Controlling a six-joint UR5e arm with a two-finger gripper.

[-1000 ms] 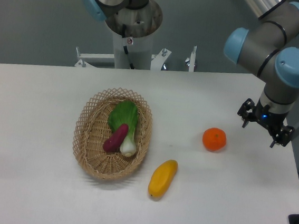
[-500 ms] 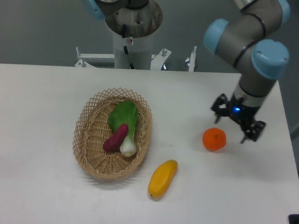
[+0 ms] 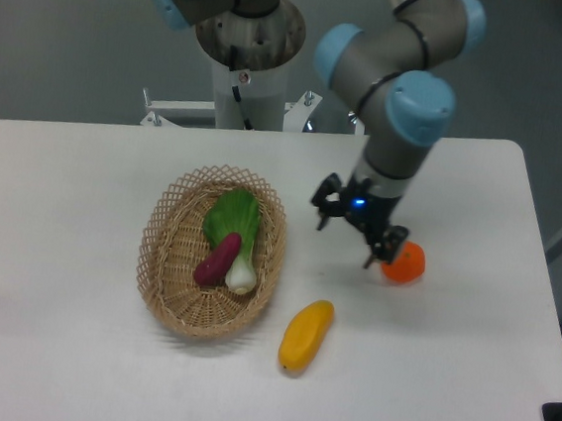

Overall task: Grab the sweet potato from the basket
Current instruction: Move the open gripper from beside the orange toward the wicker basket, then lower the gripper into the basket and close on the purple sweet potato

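Camera view shows the gripper [image 3: 356, 235] hanging over the table [image 3: 68, 349] with its two fingers spread wide, holding nothing. It is to the right of the basket [image 3: 162, 259]. An orange [image 3: 407, 264] peeks out just behind it. Inside the basket, the sweet potato [image 3: 217, 259] lies against the bok choy [image 3: 234, 228]. A yellow fruit [image 3: 306, 335] lies just outside the basket.

The sweet potato [image 3: 218, 259] lies in the basket [image 3: 165, 221] with nothing above it, but the bok choy [image 3: 235, 234] presses against its right side, leaving little room for a finger there. Its left side faces bare wicker. Between the gripper [image 3: 357, 230] and the basket's rim lies open table [image 3: 86, 172]; the orange [image 3: 405, 263] and yellow fruit [image 3: 305, 335] sit off that path
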